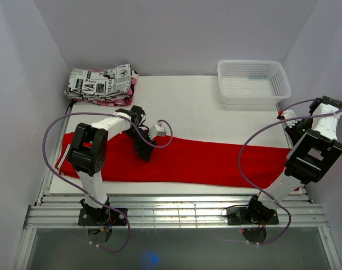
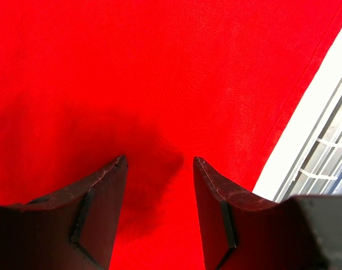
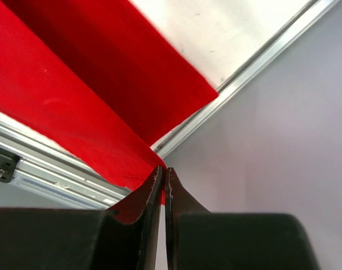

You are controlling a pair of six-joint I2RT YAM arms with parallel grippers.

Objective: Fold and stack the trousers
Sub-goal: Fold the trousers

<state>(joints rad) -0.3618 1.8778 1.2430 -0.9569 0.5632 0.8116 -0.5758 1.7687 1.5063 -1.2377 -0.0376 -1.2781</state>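
The flat white worktop (image 1: 193, 107) carries the bright red soft fabric trousers (image 1: 205, 160), stretched flat from 9 to 3 o'clock along its near half. A white plastic mesh basket (image 1: 251, 84) stands at 1 o'clock. A folded black-and-white newspaper-print garment (image 1: 100, 84) lies at 11 o'clock. The left fingers (image 2: 98, 202) are apart, low over the cloth toward 9 o'clock. The right fingers (image 3: 131, 225) are clamped on the trouser edge at 3 o'clock.
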